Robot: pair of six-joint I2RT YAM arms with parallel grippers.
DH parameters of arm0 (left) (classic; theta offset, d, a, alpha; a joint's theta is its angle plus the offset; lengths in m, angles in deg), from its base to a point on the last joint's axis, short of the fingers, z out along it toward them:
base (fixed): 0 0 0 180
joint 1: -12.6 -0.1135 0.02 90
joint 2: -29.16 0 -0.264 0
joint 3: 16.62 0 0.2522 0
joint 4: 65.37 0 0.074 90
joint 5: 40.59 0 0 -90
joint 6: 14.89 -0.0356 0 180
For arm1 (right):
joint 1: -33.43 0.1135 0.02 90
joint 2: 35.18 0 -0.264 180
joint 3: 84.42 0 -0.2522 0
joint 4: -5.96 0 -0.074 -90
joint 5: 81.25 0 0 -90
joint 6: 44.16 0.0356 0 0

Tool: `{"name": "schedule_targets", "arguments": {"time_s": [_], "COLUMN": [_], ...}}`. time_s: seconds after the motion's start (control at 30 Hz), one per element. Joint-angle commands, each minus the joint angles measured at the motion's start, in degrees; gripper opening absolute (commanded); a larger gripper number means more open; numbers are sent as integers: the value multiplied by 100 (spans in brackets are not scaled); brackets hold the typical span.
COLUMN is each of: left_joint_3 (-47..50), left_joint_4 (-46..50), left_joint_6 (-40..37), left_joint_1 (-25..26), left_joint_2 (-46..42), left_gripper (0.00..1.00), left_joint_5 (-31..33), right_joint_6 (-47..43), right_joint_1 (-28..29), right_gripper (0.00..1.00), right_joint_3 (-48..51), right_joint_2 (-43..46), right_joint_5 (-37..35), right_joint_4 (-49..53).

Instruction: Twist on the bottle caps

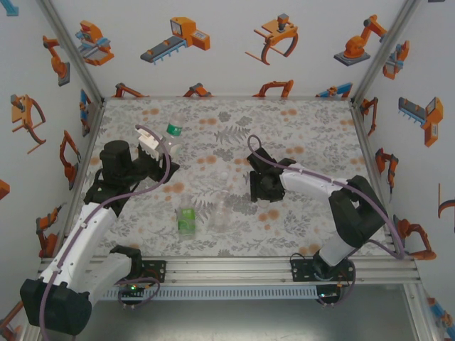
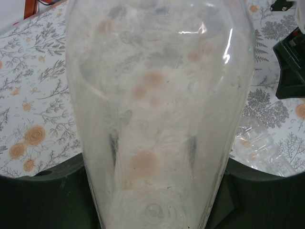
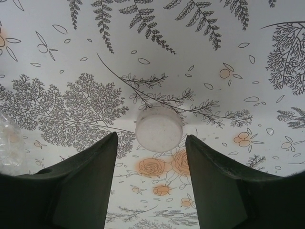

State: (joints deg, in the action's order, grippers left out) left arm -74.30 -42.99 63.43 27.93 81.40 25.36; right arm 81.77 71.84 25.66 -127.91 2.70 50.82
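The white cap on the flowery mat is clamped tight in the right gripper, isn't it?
Not clamped. In the right wrist view the white cap lies on the flowery mat between the right gripper's open fingers, a gap on each side.

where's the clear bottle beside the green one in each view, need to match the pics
top external: clear bottle front of centre, right of the green bottle.
left wrist: clear bottle at lower right.
right wrist: probably the clear bottle, cut off at the left edge.
shared landmark: the floral mat under it.
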Motion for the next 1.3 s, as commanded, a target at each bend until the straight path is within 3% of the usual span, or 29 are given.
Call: {"name": "schedule_targets", "arguments": {"time_s": [0.0, 0.63, 1.27], "left_joint_3": [-143, -178, -158], "left_joint_4": [-68, -39, -50], "left_joint_6": [26, 16, 34], "left_joint_1": [-5, -8, 14], "left_joint_2": [-29, 11, 28], "left_gripper": [1, 1, 1], "left_joint_5": [-116, -125, -139], "right_joint_6": [-48, -184, -171], "right_joint_1": [52, 52, 52], "right_gripper": [55, 48, 47], "right_joint_3": [16, 100, 177], "right_joint_2": [-78, -371, -414], "right_joint_5": [-179, -135, 50], "right_joint_4": [-10, -123, -103]}}
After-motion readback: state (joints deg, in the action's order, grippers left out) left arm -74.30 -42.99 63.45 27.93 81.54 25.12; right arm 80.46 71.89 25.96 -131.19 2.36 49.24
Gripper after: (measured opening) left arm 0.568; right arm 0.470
